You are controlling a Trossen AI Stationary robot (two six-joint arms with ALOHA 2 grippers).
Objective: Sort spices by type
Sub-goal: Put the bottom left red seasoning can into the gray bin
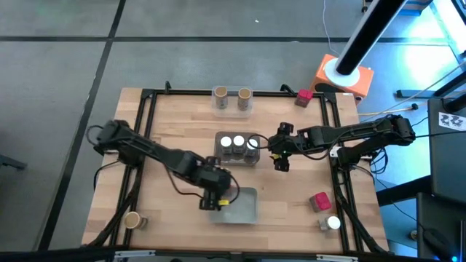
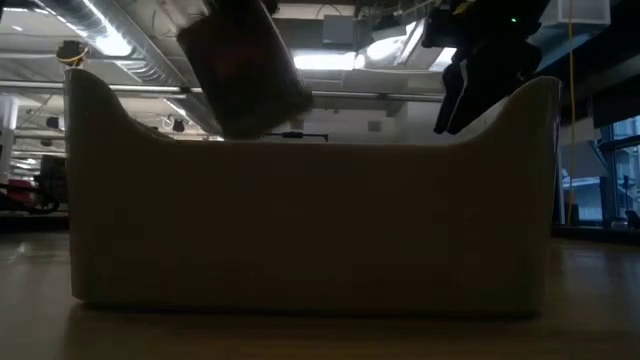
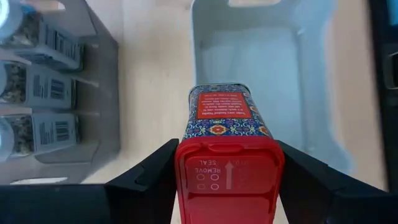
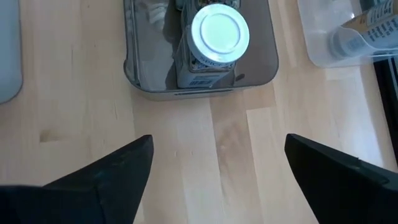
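Note:
My left gripper (image 1: 216, 200) is shut on a red-lidded spice tin with a blue patterned body (image 3: 224, 112), above the far-left part of a light grey tray (image 1: 244, 207). The low view shows the tin (image 2: 245, 70) above that tray's wall (image 2: 310, 230). A darker tray (image 1: 237, 161) at mid-table holds white-lidded jars (image 1: 231, 143). My right gripper (image 1: 280, 156) hangs open to that tray's right with nothing between its fingers. Two tan-topped cylinders (image 1: 231, 96) stand at the far edge. My left gripper pinches the tin at its red lid end (image 3: 186, 180), one finger on each of two opposite sides. The fingers come from above, slanting down. The tin hangs clear of the table, lid up and base toward the light tray.
Loose on the table are a red-pink box (image 1: 304, 97) at the far right, another (image 1: 319, 201) with a white-lidded jar (image 1: 332, 223) at the near right, and a tan-topped cylinder (image 1: 131, 220) at the near left. A black frame (image 1: 145, 98) rims the table.

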